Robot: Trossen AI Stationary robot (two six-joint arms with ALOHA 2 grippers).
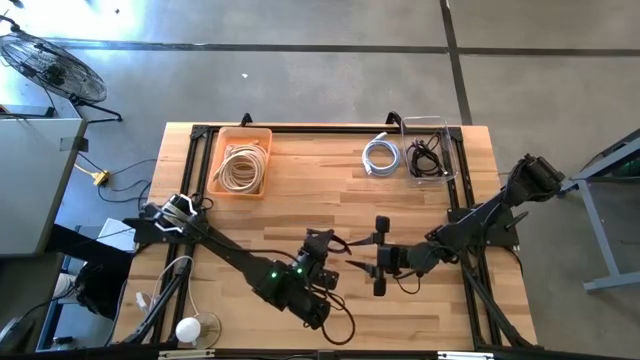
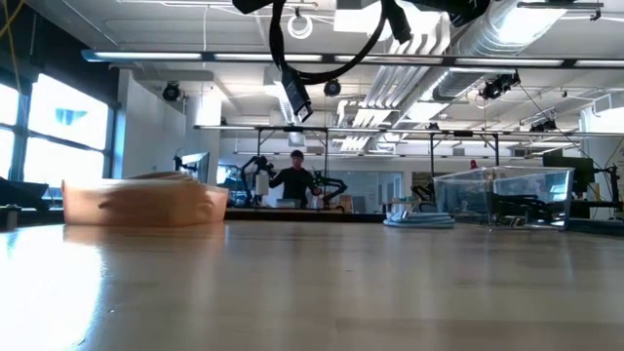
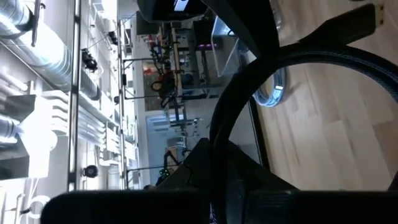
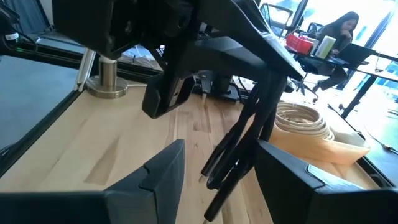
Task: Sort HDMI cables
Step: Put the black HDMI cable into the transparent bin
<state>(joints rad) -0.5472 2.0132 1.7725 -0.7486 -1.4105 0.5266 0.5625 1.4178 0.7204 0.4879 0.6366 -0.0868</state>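
A black HDMI cable (image 1: 352,248) hangs in the air over the table's middle near part; in the low view it shows as a loop (image 2: 277,49) with a plug (image 2: 293,97) pointing down. My left gripper (image 1: 325,243) is shut on it. My right gripper (image 1: 379,256) is open and faces the left one. In the right wrist view (image 4: 217,180) its fingers stand on either side of the hanging strands (image 4: 239,146) without touching them. Cream-beige cables (image 1: 241,167) lie in an orange tray. A light blue cable (image 1: 381,156) lies on the table. Black cables (image 1: 427,157) lie in a clear bin. My left gripper holds the black cable by the upper part of its coil (image 4: 266,87), several strands together. The fingers themselves are partly hidden behind the cable in the left wrist view. The coil hangs below the hold, clear of the table, with one plug end (image 3: 367,17) sticking out free.
The orange tray (image 1: 222,150) stands at the far left of the table and the clear bin (image 1: 452,150) at the far right, with the light blue cable beside the bin. A floor fan (image 1: 55,65) and a yellow-plugged cord (image 1: 99,178) lie off the table. A person (image 2: 295,175) sits in the room behind.
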